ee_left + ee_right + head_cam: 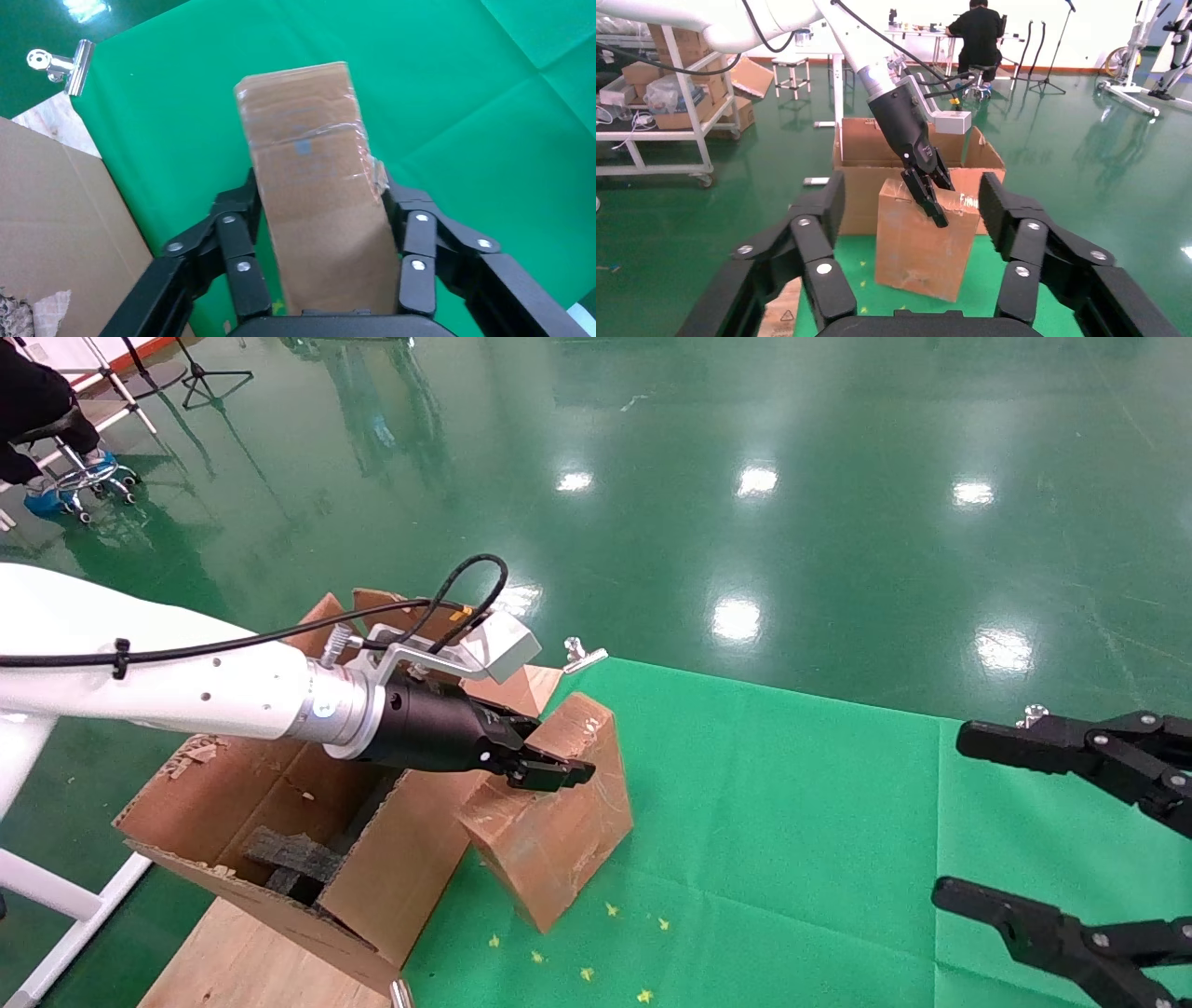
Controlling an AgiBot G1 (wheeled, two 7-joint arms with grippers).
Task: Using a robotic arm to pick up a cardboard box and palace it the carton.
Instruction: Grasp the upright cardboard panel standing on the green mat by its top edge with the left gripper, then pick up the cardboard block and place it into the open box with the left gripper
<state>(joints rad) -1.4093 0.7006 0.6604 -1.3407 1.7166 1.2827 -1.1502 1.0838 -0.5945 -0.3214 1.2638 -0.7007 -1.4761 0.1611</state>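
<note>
The cardboard box [549,831], small, brown and taped, stands tilted on the green cloth right beside the carton [233,803]. My left gripper [545,770], on the white arm, is closing on the box's top end, one finger on each side. The left wrist view shows the box [316,189] between the fingers of the left gripper [320,210]. I cannot tell whether the box's lower edge touches the cloth. The carton is open, with black foam [289,859] inside. My right gripper [968,822] is open and empty at the right. In its wrist view, the right gripper [912,203] faces the box [919,246].
The green cloth [792,822] covers the table, held by metal clips [585,656] at its far edge. Small yellow scraps [587,973] lie near the front. The carton rests on a wooden board [242,961]. A person sits far off on the left [37,402].
</note>
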